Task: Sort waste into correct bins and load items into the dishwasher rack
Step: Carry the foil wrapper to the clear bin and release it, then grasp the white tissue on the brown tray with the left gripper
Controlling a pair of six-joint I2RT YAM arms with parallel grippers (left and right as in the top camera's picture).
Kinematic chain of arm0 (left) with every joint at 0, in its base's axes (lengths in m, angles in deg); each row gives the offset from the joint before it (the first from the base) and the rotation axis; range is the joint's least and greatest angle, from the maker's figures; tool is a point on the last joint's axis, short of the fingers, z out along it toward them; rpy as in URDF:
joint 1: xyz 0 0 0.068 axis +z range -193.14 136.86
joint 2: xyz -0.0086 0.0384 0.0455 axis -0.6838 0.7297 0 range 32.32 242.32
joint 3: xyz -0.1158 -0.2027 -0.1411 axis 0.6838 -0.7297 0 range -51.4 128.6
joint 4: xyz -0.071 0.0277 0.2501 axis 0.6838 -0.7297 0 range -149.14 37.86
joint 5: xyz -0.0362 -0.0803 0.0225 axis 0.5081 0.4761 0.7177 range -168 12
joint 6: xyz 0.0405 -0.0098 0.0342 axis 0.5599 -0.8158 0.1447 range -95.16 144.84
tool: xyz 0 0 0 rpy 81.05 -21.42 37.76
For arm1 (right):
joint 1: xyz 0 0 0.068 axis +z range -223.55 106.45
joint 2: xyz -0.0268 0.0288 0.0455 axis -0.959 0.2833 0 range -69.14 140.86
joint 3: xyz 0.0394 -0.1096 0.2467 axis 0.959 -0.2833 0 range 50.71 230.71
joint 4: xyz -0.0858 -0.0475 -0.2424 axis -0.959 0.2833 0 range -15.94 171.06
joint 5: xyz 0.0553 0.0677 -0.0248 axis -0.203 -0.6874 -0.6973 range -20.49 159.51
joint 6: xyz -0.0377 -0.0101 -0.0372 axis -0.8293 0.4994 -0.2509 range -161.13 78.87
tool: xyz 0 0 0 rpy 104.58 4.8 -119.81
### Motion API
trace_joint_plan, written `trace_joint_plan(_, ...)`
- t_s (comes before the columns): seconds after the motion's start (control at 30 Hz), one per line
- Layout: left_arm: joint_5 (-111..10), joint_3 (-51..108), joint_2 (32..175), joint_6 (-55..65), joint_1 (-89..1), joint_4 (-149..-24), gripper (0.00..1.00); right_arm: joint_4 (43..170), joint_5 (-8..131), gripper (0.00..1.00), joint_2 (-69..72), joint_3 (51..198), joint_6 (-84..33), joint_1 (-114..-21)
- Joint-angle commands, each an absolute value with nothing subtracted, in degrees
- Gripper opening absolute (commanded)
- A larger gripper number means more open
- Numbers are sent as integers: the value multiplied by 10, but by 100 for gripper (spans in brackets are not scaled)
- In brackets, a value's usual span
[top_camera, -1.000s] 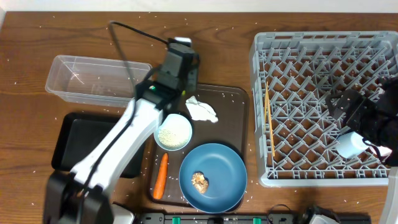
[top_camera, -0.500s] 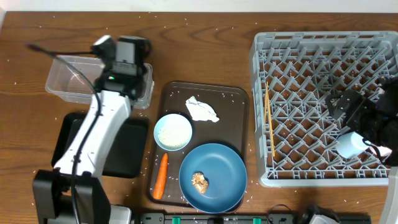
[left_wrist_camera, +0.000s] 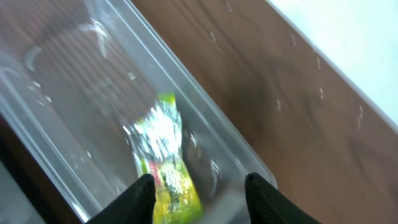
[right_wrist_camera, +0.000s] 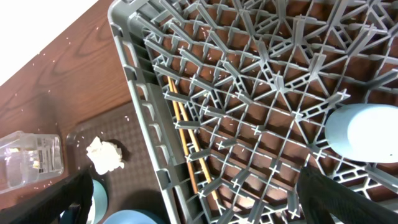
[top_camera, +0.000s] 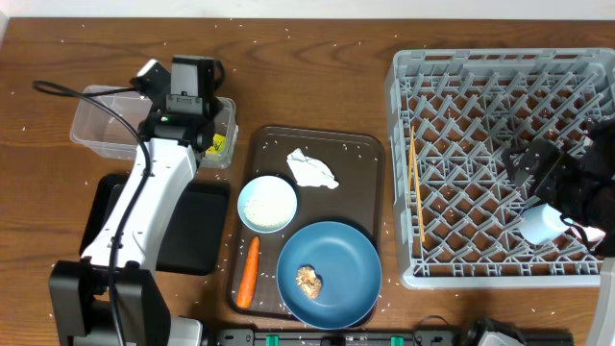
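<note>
Overhead, the left pincer [top_camera: 209,135] hangs over the right end of the clear tub [top_camera: 101,120], with the yellow-green wrapper [top_camera: 219,144] lying inside. From the left wrist, its fingers [left_wrist_camera: 140,196] stand apart, released, but the wrapper lies close to one and might cling and be dragged out on lifting. From the right wrist, the right pincer [right_wrist_camera: 199,205] gapes empty over the dishwasher rack [right_wrist_camera: 143,124]; the light-blue cup [right_wrist_camera: 367,140] rests nearby and looks easily knocked.

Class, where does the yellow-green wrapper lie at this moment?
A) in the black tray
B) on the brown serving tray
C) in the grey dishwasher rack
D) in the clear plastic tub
D: the left wrist view shows the yellow-green wrapper lying inside the clear plastic tub, and the overhead view shows it at the tub's right end.
</note>
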State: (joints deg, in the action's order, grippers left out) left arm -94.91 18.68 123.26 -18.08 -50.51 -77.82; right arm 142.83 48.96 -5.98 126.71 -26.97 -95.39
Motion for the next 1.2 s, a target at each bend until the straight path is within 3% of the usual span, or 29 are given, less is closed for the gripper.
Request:
trace_joint_plan(0.0,-784,189,1218,-33,-533,-784,50,1429,492,98,-61,1271,-284,-949)
trace_joint_plan(0.1,-685,188,1223,110,-583,-800,53,1427,492,98,-61,1271,-284,-949)
trace_joint_plan(0.4,-690,168,1268,335,-722,-843,79,1436,492,99,-61,1271,-291,-949)
trace_joint_plan(0.8,-758,168,1417,379,-759,-835,80,1442,492,99,-61,1271,-299,-949)
trace_joint_plan(0.87,-761,168,1428,379,-759,-831,71,1442,492,99,-61,1271,-299,-949)
trace_joint_plan(0.93,-761,168,1429,379,-759,-824,56,1442,492,99,-61,1271,-299,-949)
trace_joint_plan(1.07,-761,172,1419,379,-759,-803,6,1442,492,99,-61,1271,-301,-949)
trace_joint_plan(1.17,-761,191,1399,372,-759,-821,6,1442,492,99,-61,1271,-301,-949)
